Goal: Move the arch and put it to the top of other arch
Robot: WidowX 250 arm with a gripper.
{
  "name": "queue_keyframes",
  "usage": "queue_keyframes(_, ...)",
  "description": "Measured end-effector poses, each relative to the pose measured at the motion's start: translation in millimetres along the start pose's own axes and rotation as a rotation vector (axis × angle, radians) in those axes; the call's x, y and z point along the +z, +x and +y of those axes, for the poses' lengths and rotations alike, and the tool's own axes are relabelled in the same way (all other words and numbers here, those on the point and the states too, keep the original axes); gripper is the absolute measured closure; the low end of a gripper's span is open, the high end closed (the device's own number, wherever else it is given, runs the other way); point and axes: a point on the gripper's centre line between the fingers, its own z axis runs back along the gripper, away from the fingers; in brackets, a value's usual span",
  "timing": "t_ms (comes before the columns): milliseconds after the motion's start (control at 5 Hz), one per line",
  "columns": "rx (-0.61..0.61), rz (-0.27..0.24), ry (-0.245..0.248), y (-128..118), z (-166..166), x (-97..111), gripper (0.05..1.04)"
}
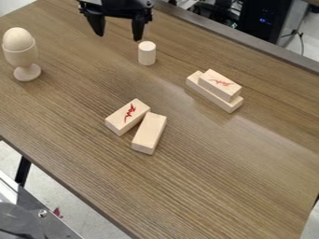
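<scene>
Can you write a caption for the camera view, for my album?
Robot jaws hang open above a wooden table with blocks, a little cylinder and an egg in its cup.

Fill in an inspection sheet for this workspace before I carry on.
Surface: brown wood-grain table.
Job's things: red-marked block and plain block lie flat, close together at an angle; at right, a small top block sits on a longer block.
Clutter: upright cylinder; wooden egg in its cup, left.
Gripper: near the top edge, open, nothing held.
Cables: dark cable beyond the table; on the tabletop, nothing seen.
Surroundings: black computer case behind; metal surface, lower left.
</scene>
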Motion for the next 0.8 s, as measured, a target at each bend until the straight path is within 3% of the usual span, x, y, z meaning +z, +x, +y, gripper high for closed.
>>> queue_keyframes(200,-0.001,0.033,0.0,-8.2,-0.4,-7.1,0.085)
queue_keyframes(400,-0.076,0.068,-0.012,-22.2,-1.8,-10.4,0.085)
queue_keyframes(800,-0.134,0.072,-0.007,-39.1,-2.7,14.7,0.085)
